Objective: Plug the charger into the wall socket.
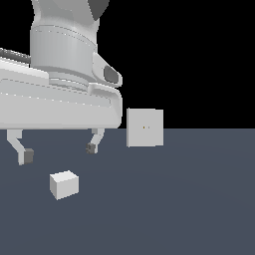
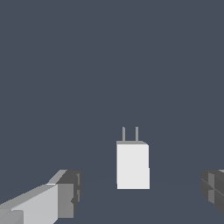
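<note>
charger (image 1: pixel 63 184) lies on the dark desk (image 1: pixel 189 199), a small white block with two thin prongs showing in the wrist view (image 2: pixel 132 165). pincer (image 1: pixel 58 152) hangs just above it, spread wide and holding nothing, its dark-tipped fingers (image 1: pixel 26 156) clear of the block on either side. wall socket (image 1: pixel 145 127) stands upright farther back toward the exterior view's right, well apart from the charger, two tiny dots at its centre.
</note>
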